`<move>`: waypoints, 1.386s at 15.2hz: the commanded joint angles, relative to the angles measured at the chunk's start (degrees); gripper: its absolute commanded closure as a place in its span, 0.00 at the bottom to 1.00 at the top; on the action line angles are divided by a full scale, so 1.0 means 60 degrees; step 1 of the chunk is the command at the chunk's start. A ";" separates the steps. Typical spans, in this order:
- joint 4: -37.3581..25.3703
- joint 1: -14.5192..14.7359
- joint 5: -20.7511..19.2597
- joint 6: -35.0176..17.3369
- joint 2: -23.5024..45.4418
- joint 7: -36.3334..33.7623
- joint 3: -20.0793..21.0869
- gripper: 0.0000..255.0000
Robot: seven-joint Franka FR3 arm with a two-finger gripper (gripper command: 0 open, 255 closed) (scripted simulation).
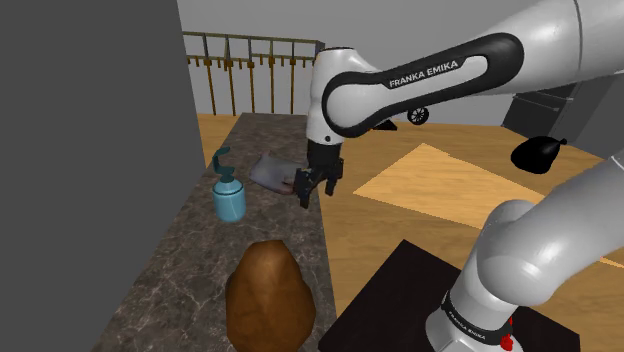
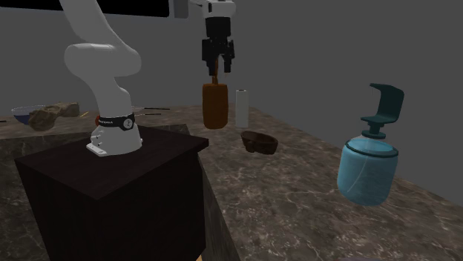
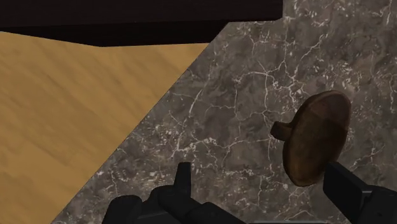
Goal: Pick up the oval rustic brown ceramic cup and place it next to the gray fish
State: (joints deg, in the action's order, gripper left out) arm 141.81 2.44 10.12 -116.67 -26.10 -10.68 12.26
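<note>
The brown oval cup (image 3: 316, 137) with a small side handle stands on the dark marble counter (image 3: 254, 83). It sits well below my gripper (image 3: 261, 175), touching neither finger. The fingers stand apart with nothing held. In the second exterior view the cup (image 2: 260, 141) rests low on the counter while the gripper (image 2: 218, 68) hangs well above it. The grey fish (image 1: 275, 172) lies flat on the counter just to the shoulder view's left of the gripper (image 1: 318, 188).
A blue soap dispenser (image 1: 228, 195) (image 2: 369, 167) stands beside the fish. A large brown rounded object (image 1: 268, 300) (image 2: 215, 104) and a white cylinder (image 2: 241, 107) stand further along the counter. My black stand (image 2: 111, 170) borders the counter. Wooden floor (image 3: 63, 114) lies past its edge.
</note>
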 commanded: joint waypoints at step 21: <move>-0.3377 0.0971 -0.1851 -0.3509 0.8120 -0.2789 0.0987 0.00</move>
State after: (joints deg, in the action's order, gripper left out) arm 122.48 7.88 -0.54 -137.38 21.10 -26.98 18.35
